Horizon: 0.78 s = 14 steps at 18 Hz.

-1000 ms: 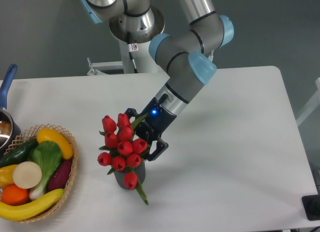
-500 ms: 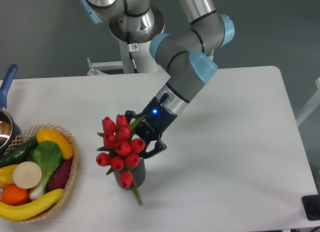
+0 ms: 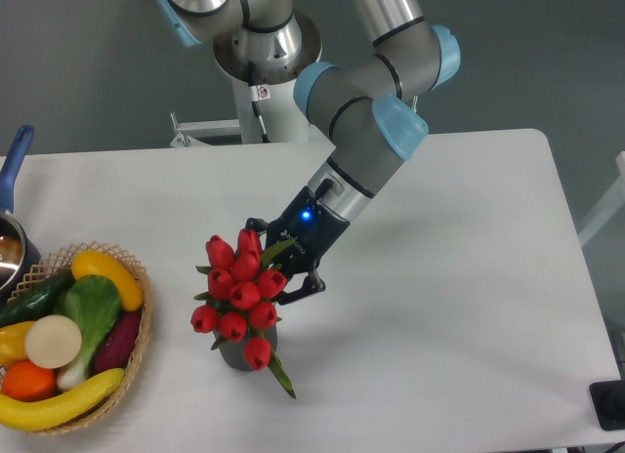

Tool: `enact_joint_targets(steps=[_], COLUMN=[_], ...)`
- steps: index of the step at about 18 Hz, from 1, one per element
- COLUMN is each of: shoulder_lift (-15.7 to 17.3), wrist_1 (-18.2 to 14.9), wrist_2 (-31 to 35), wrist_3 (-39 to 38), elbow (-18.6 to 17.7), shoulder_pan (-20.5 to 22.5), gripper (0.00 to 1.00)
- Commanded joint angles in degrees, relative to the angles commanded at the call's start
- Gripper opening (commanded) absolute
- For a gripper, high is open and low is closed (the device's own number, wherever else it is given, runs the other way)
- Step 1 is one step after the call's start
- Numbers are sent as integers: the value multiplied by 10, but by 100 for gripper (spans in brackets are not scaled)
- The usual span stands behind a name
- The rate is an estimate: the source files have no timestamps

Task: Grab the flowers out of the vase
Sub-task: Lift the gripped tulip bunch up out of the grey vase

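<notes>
While at the flowers [image 3: 239,297], pincer [image 3: 276,269] yet to lift.
Just beside and below the bunch, whether clamped on it cannot be told; stems apparently not yet clear of the vase [image 3: 234,353] underneath, so pulling free remains.

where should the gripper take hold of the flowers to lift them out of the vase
Probably the stems just under the buds, coming from the far right side, where the gripper already sits. The flowers spread wide and hide most of the vase, so the narrow stem bundle is the only part two fingers could span. Whether the jaws have closed cannot be told.
</notes>
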Motion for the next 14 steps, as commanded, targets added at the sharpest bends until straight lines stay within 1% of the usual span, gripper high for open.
enact_joint_targets(steps=[2,5,8,12,14], shoulder_lift=[9,24,46,64,70], wrist_1=[0,0,0,0,0], wrist_2=[-16,-18,-19,-19,-28], wrist_3=[-17,-41,-79,-84,-94], elbow=[0,0,1,2,10], shoulder_pan=[0,2,4,11,14], gripper=[36,36,36,36,36])
